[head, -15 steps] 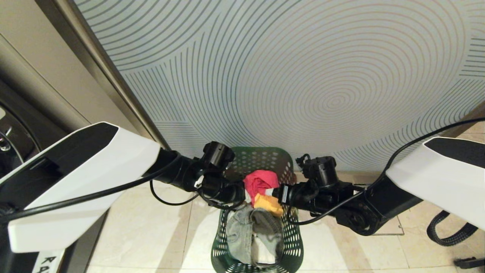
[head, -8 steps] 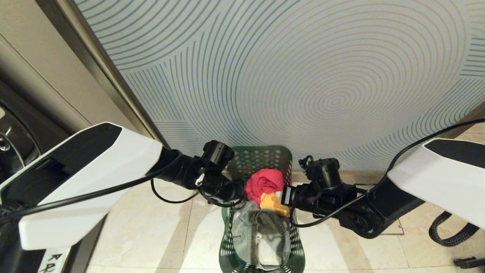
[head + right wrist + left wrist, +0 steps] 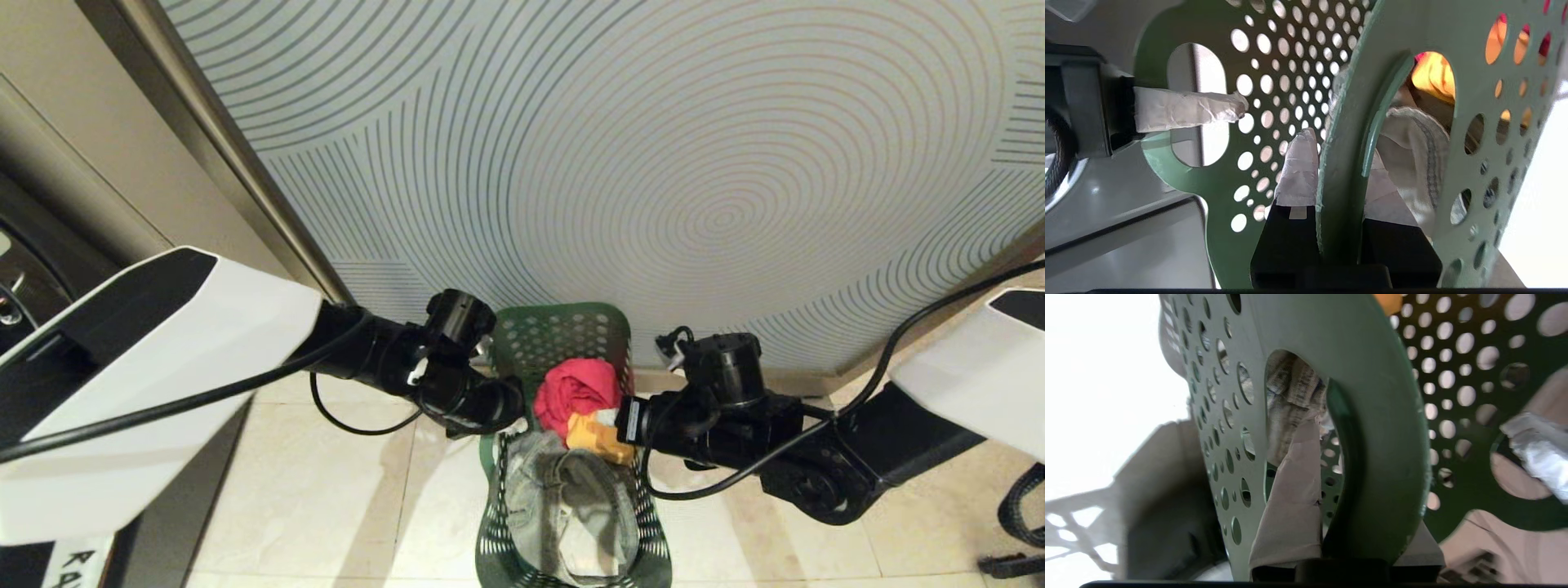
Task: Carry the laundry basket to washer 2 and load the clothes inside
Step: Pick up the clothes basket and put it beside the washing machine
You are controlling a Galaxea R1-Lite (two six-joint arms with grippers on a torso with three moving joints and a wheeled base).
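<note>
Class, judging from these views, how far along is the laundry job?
Done: the left pincer and right pincer are shut on the laundry basket through its side handles. In hand: carrying it. Left: the clothes are still inside; no numbered washer label is in view.

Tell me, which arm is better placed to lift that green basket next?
Neither alone, I'd judge: both. The left gripper is shut on one side of the laundry basket, one of its fingers through the handle cut-out. The right gripper clamps the opposite rim the same way, so a two-armed lift looks balanced.
</note>
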